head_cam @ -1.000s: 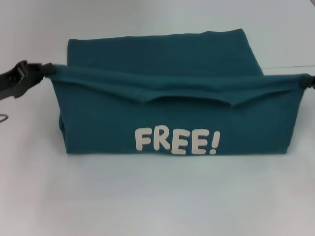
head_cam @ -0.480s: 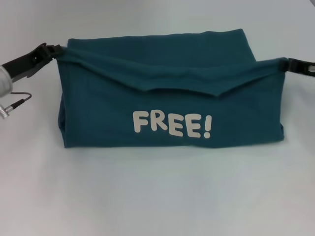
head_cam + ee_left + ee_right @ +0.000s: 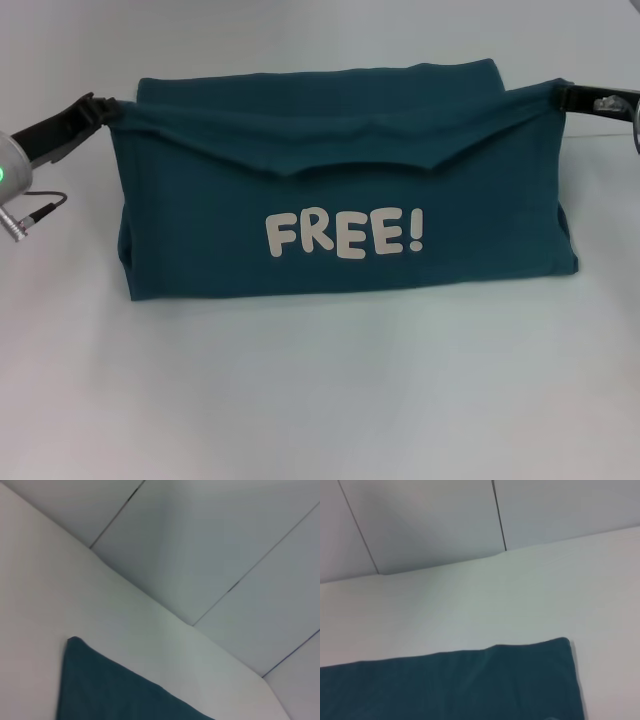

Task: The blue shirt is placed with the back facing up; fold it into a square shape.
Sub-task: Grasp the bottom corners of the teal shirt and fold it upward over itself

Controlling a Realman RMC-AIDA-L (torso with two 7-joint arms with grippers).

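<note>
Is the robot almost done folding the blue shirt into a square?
Partly. The blue shirt is already folded narrower, into a wide band on the table, with the word FREE! facing the head camera. Right now the left gripper and right gripper each pinch a top corner, carrying the near layer up over the far part. It looks wider than tall, so it probably has to be laid flat and folded again.

Left hand (image 3: 103,108) and right hand (image 3: 566,95) raised, each pinching cloth corner.
</note>
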